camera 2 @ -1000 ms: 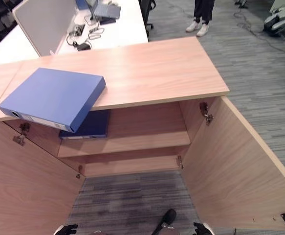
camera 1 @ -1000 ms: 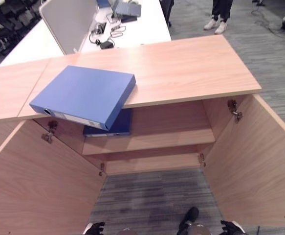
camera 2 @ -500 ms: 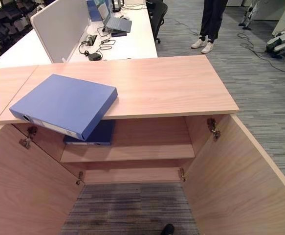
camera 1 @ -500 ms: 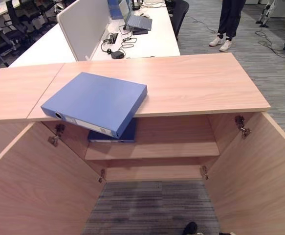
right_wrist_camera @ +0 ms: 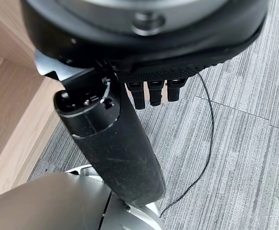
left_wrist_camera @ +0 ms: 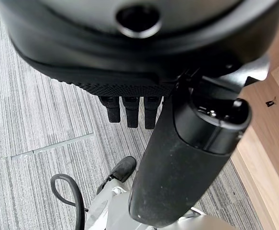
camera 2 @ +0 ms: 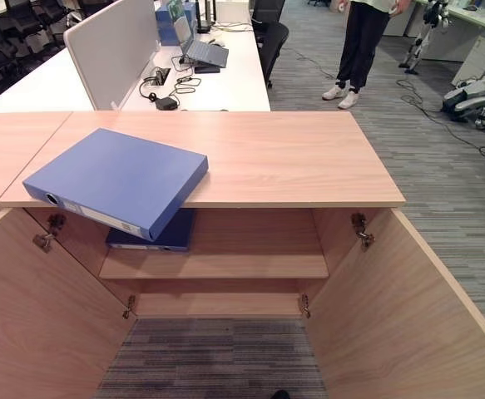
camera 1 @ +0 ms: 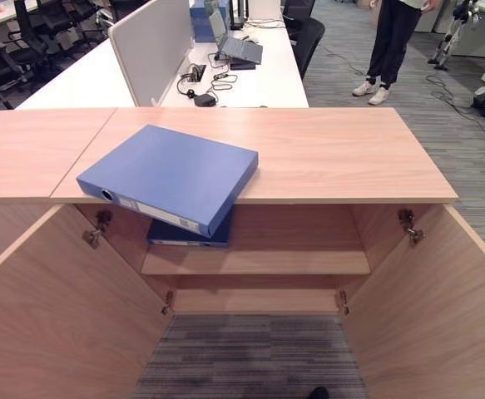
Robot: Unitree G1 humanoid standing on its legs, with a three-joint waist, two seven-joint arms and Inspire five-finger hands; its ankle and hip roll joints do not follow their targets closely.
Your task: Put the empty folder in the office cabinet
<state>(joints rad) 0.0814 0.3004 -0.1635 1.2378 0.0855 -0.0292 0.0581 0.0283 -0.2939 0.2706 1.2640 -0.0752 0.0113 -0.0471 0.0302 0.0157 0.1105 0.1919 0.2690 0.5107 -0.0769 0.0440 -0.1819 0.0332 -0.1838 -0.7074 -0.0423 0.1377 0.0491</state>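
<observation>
Camera has tilted up over the last second — the whole scene slid down the head views and both hands dropped out of their bottom edge, while the things themselves have not moved. The blue folder (camera 1: 171, 175) lies flat on the cabinet top (camera 1: 334, 154), one corner jutting past the front edge over the open cabinet, well apart from either hand's fingers. A second blue binder (camera 1: 188, 234) sits on the shelf (camera 1: 292, 262) below. In the wrist views, left hand (left_wrist_camera: 129, 108) and right hand (right_wrist_camera: 151, 91) hang over the carpet, fingers relaxed and straight, empty (so I judge the reach has not begun). The folder's spine label (camera 1: 155, 213) carries print too small to read.
</observation>
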